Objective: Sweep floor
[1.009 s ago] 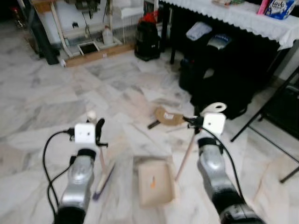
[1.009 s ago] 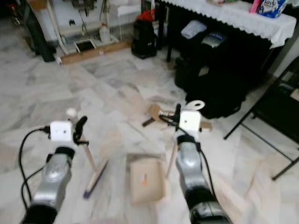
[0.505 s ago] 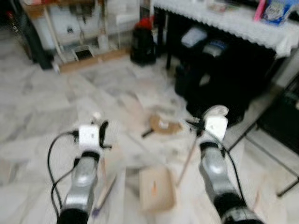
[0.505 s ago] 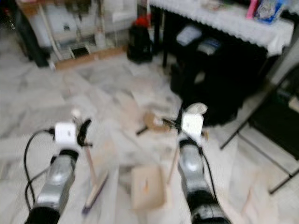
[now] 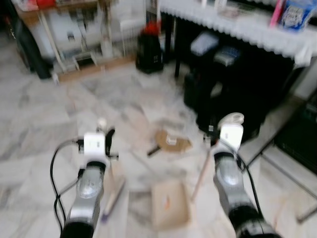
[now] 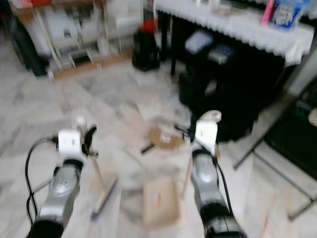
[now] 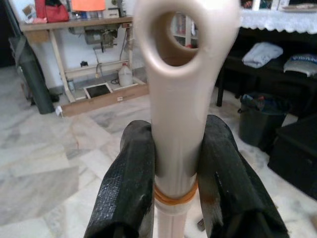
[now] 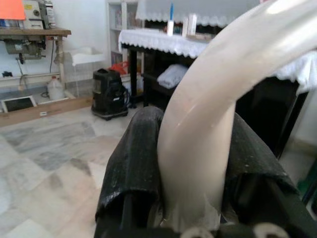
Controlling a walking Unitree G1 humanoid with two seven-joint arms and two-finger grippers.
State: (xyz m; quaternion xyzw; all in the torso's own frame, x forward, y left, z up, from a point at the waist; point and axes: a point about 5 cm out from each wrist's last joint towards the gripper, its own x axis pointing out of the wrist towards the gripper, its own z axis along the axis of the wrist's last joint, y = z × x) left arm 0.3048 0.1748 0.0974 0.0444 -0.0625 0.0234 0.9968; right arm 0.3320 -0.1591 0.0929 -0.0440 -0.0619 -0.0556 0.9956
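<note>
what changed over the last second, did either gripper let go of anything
No. The left gripper stays shut on the broom handle and the right gripper on the dustpan handle. The whole head picture has shifted a little and blurred, so the camera moved, and the arms with the broom and dustpan moved too. The dustpan tray sits on the floor between the arms as before, with the brown cardboard piece lying just beyond it.

The right hand (image 8: pixel 195 198) grips a curved, glossy beige plastic handle (image 8: pixel 218 114), its two black fingers (image 8: pixel 131 163) pressed against either side of it. Beyond lies a grey-veined white marble floor (image 8: pixel 44 148), where a black canister vacuum cleaner (image 8: pixel 110 98) stands near a dark table (image 8: pixel 163 42) draped with a white lace-edged cloth. A folded pale cloth (image 8: pixel 172 75) lies under that table, and a white plastic jug (image 8: pixel 55 89) stands by a wooden workbench (image 8: pixel 34 32).
</note>
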